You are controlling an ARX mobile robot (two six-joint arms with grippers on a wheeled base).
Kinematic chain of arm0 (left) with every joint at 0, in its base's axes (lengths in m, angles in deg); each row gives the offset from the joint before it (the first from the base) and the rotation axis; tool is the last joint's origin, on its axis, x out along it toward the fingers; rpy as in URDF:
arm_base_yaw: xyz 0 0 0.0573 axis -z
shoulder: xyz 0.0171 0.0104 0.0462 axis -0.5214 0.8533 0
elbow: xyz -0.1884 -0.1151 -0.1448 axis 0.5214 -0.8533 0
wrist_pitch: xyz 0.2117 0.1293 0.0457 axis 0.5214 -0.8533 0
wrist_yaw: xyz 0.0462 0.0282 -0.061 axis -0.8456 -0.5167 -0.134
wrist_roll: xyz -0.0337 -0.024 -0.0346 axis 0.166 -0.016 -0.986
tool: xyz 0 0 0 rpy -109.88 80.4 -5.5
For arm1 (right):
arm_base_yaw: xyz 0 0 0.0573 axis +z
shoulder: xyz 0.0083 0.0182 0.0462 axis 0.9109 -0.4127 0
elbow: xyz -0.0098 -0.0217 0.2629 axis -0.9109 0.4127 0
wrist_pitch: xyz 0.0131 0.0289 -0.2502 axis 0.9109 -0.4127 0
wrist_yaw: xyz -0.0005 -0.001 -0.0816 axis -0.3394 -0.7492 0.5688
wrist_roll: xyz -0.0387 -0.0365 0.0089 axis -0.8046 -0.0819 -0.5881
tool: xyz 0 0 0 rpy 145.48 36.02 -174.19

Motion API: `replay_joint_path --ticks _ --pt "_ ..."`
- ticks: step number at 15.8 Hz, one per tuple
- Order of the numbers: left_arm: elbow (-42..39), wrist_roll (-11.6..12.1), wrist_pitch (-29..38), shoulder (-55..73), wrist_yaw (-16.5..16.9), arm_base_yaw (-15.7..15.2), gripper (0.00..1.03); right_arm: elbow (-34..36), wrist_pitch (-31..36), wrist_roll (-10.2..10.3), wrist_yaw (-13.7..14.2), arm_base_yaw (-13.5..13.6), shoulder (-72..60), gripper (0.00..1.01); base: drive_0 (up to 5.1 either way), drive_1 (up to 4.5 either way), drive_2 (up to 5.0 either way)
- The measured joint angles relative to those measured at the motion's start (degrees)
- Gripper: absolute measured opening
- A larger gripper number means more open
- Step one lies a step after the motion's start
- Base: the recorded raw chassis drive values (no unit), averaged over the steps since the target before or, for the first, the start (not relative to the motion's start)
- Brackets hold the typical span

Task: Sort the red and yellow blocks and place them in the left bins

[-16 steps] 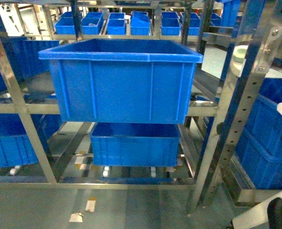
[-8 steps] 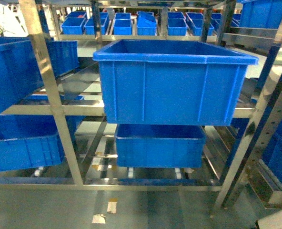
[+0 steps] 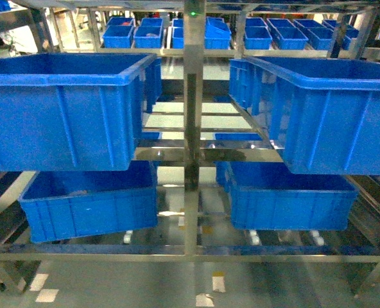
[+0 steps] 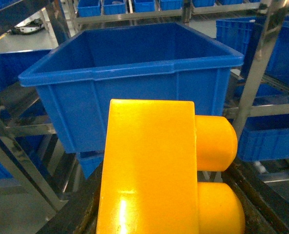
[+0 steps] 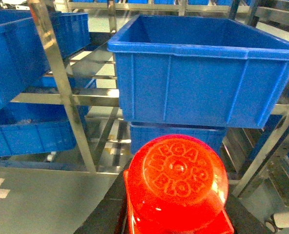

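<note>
My left gripper (image 4: 169,217) is shut on the yellow block (image 4: 149,165), whose two round studs (image 4: 214,142) point right; black jaws flank it on both sides. Beyond it stands a deep blue bin (image 4: 134,83), open and showing nothing inside. My right gripper (image 5: 176,217) is shut on the red block (image 5: 176,180), its embossed round stud facing the camera. Another deep blue bin (image 5: 203,83) sits ahead of it on the rack. The head view shows an upper left bin (image 3: 61,109) and a lower left bin (image 3: 87,208); neither gripper appears there.
A steel rack upright (image 3: 191,128) stands in the middle of the head view, with an upper right crate (image 3: 325,115) and a lower right crate (image 3: 286,199) beside it. Small blue crates (image 3: 209,35) line far shelves. Slanted steel posts (image 5: 61,83) cross the right wrist view.
The head view has shifted left along the rack. The crate that was central now sits at the right, a steel upright is in the middle, and another crate has come in at the left.
</note>
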Motion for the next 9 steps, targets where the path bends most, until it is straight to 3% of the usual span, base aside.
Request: replay_joint_path --ticks 7,9 --pt "0.00 0.00 0.24 -0.15 0.00 0.07 0.56 -0.09 0.04 -0.02 -0.07 0.00 0.24 0.27 -5.0 2.32 2.3" --pt "0.00 0.00 0.15 -0.07 0.00 0.00 0.56 -0.09 0.00 -0.02 -0.04 0.00 0.17 0.27 0.0 4.22 -4.2"
